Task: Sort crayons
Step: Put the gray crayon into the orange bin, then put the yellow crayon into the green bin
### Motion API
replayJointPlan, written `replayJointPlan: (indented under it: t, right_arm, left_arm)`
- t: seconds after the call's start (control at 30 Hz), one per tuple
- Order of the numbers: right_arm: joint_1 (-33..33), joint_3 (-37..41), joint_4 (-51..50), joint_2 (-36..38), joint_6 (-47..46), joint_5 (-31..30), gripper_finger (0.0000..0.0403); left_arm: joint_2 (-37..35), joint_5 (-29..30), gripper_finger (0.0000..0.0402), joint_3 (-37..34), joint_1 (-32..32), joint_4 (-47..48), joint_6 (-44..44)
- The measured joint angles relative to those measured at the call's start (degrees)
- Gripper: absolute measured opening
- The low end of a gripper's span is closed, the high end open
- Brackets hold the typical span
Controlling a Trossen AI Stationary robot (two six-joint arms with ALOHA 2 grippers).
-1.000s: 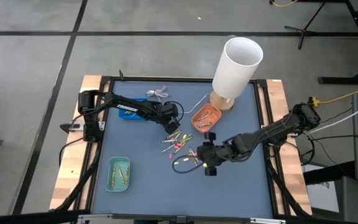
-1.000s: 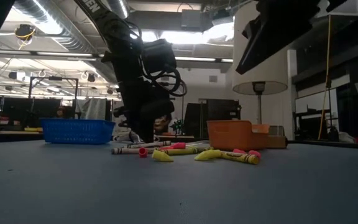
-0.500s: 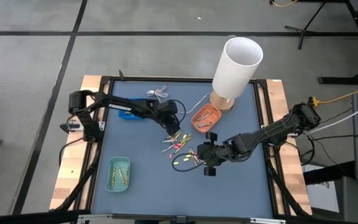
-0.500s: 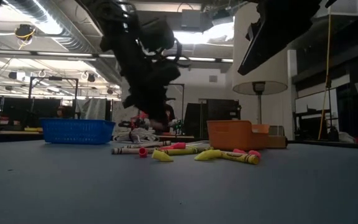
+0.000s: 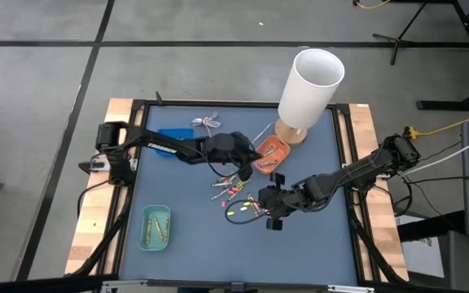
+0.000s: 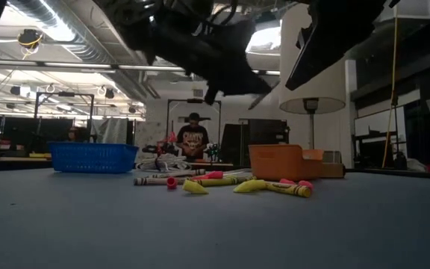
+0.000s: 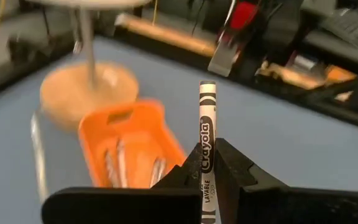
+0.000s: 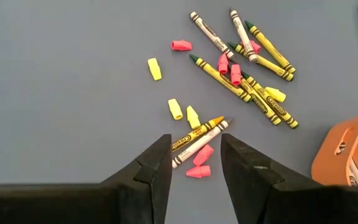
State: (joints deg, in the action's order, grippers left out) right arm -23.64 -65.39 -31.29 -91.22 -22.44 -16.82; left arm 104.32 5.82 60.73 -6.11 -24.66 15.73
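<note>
The left gripper (image 7: 207,177) pinches one white crayon (image 7: 206,134) upright between its fingers, in the air just short of the orange tray (image 7: 129,140), which already holds a few pale crayons.

What could go wrong:
- The grip sits near the middle of the stick, so about half of it stands free. If let go before it is over the tray, it would likely tip onto the table (image 5: 194,236) or catch the rim.
- The lamp (image 5: 309,85) stands just beside the tray, so a wide swing could knock its base.
- The right gripper (image 8: 194,163), fingers spread and empty, hovers over a yellow and a white crayon lying side by side. Closing there could take both, or push the pink bits aside.

Counts, as far as the right wrist view allows:
- about eight whole crayons loose on the table (image 8: 241,65), mostly yellow, three white
- roughly ten short pink and yellow pieces
- three trays: orange, blue (image 5: 172,140), and green (image 5: 155,228) with a few sticks inside.
</note>
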Motion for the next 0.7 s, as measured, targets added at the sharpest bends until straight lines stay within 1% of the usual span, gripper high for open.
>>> replayJointPlan:
  t: [0.1,0.3,0.47,0.7]
  right_arm:
    - [0.0,0.0,0.0,0.0,0.0,0.0,0.0136]
    - [0.0,0.0,0.0,0.0,0.0,0.0,0.0136]
    - [0.0,0.0,0.0,0.0,0.0,0.0,0.0136]
    - [0.0,0.0,0.0,0.0,-0.1,0.0,0.0136]
  left_arm:
    - [2.1,1.4,0.0004,0.0,0.1,-5.3,-2.5]
    - [6.1,6.8,0.0019,0.0,-0.4,-10.3,-2.8]
    - [8.9,6.8,0.0045,0.0,-1.3,-14.1,-2.8]
    - [9.7,6.8,0.0083,0.0,-1.9,-13.8,-2.8]
